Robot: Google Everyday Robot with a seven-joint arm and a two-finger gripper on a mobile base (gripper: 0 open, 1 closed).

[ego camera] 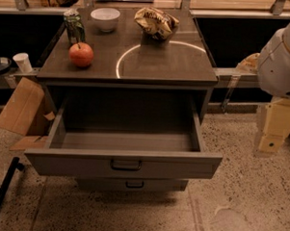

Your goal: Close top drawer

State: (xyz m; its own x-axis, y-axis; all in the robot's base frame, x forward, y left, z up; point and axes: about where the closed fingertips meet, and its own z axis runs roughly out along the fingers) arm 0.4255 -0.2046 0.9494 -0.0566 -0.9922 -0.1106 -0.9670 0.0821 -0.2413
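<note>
Gaping top drawer (70, 162), hand (271, 138) far right

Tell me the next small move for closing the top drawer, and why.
Probably swing the gripper left, to in front of the wide grey top drawer. The drawer stands pulled far out of the cabinet, and the gripper hangs off to its right, touching nothing.

Top drawer (70, 163) stands open (handle (126, 165) centred); gripper (270, 140) hangs at its right.
</note>
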